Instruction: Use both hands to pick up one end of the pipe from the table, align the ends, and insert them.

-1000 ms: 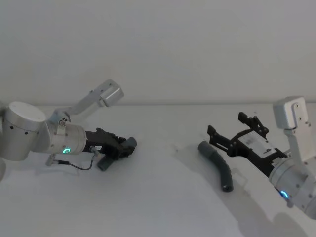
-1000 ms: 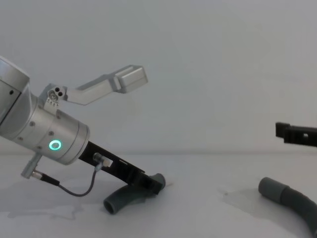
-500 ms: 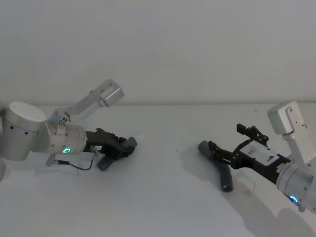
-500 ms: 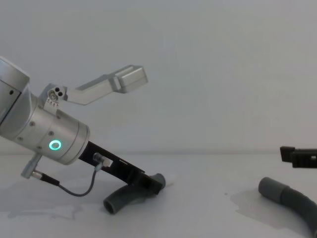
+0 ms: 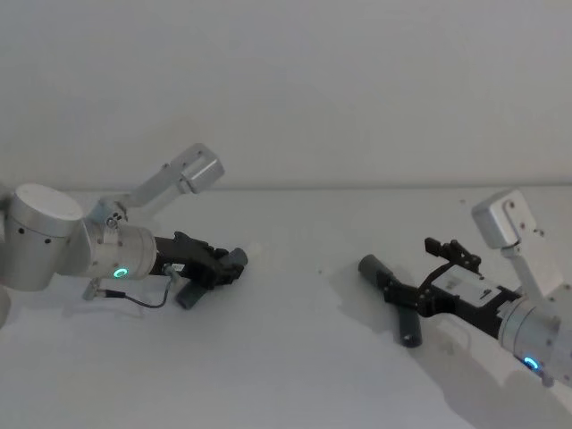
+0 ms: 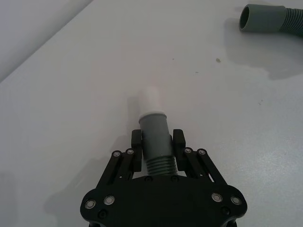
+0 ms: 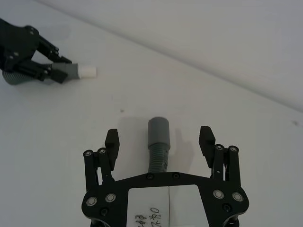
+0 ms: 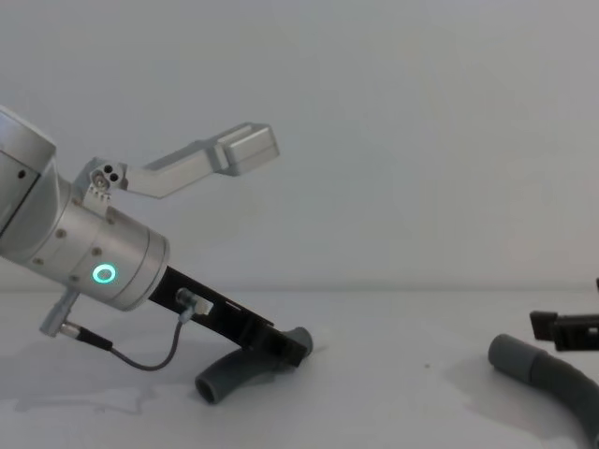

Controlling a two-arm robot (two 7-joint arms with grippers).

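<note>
Two pieces: left end effector (image 6: 157, 141) clamped on short pipe (image 6: 154, 126); right end effector (image 7: 159, 138) spread wide, straddling longer pipe (image 7: 158, 126).

A white label (image 7: 168, 203) on the body of the right pincer (image 7: 159, 137) carries dark handwritten marks, turned sideways and cut by the picture's edge; they look like digits, yet none can be read with certainty.
</note>
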